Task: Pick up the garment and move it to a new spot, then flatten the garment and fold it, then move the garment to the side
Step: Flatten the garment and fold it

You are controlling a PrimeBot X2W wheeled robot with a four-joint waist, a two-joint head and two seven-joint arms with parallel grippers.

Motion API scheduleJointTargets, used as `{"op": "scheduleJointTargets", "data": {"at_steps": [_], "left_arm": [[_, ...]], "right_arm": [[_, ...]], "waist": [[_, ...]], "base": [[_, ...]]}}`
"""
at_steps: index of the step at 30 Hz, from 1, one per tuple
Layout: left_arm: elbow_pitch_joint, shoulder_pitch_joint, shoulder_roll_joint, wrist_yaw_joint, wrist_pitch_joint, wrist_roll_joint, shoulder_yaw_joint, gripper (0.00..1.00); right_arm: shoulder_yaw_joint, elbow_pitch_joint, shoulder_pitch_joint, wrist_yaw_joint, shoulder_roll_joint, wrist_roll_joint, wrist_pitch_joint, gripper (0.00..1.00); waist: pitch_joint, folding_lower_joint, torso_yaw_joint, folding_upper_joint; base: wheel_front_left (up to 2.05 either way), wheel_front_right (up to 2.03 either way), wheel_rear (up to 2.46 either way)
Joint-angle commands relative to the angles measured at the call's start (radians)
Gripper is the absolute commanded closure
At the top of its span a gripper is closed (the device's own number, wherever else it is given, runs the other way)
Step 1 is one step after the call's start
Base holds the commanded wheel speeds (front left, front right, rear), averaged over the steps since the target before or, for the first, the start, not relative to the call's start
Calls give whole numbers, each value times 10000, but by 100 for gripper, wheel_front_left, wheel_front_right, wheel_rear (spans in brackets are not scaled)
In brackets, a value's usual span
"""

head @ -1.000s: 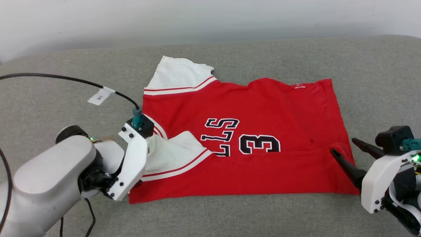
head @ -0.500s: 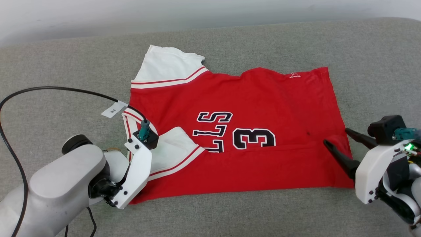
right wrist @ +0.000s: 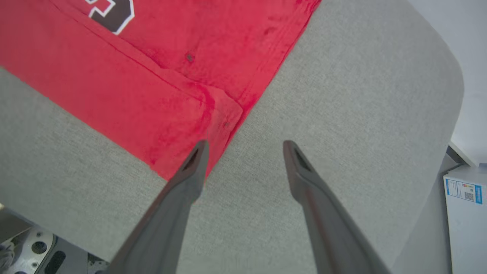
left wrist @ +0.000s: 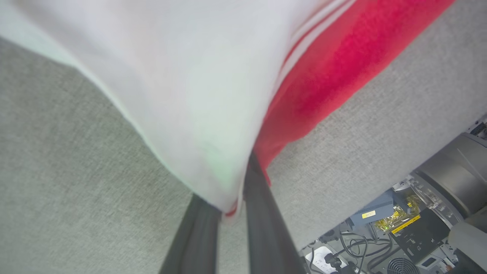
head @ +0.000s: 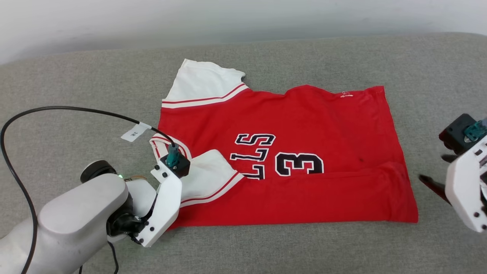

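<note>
The garment (head: 304, 121), a red jersey with white sleeves and a black "3", lies spread on the grey padded surface (head: 76, 83). Its near long edge is folded up over the body. My left gripper (left wrist: 232, 207) is at the garment's near-left corner, shut on the white sleeve (left wrist: 182, 95) folded there. In the head view the wrist mount (head: 167, 201) hides those fingers. My right gripper (right wrist: 245, 146) stands open just off the garment's near-right corner (right wrist: 220, 114), holding nothing. It sits at the right edge of the head view (head: 432, 166).
A black cable with a white tag (head: 133, 133) arcs over the surface to my left wrist. Past the surface's near edge are cables and electronics (left wrist: 380, 236). A white box (right wrist: 464, 190) sits beyond the right end. A pale wall runs behind.
My left gripper has shut on the white sleeve. My right gripper has drawn back to the right, off the garment's corner. The head camera has shifted a little.
</note>
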Motion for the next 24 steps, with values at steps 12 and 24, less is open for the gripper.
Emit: {"op": "scheduleJointTargets", "data": {"at_steps": [12, 24], "left_arm": [[-727, -569, -128, -10, -263, -23, -182, 100], [-751, -706, -15, 0, -552, -132, -251, 100]], "right_arm": [[1072, 986, -400, -8, 23, 1128, 1945, 0], [2260, 2257, 129, -6, 694, 1676, 894, 62]], "waist": [[551, 0, 519, 0], [942, 0, 639, 0]], "base": [[0, 0, 0], [0, 0, 0]]}}
